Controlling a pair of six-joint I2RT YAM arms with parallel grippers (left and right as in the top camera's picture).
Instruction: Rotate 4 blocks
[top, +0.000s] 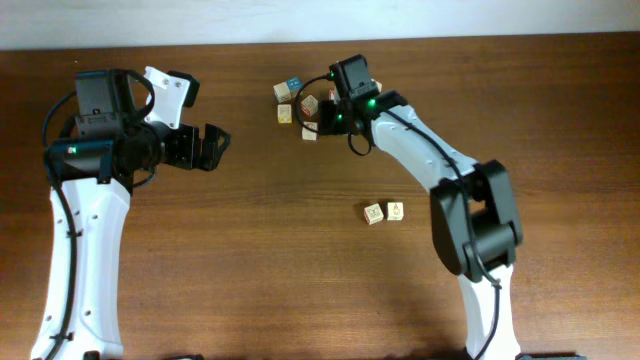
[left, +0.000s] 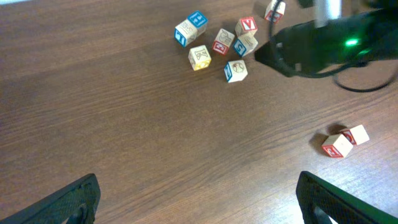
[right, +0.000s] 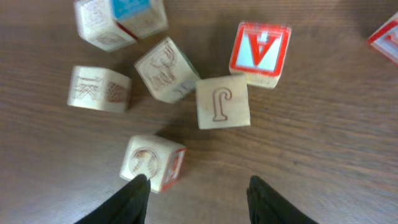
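Observation:
Several pale wooden blocks lie in a loose cluster at the back of the table. In the right wrist view I see a cube with a "J", a deer cube, a "K" cube and a ball-picture cube with a red side. My right gripper is open just in front of them with nothing between its fingers. Its left fingertip is at the ball cube's near corner. My left gripper hangs wide open and empty over bare wood, far left of the cluster.
A red "A" cube and a cube with a light-blue top sit in the same cluster. Two more cubes lie side by side nearer the front, beside the right arm's forearm.

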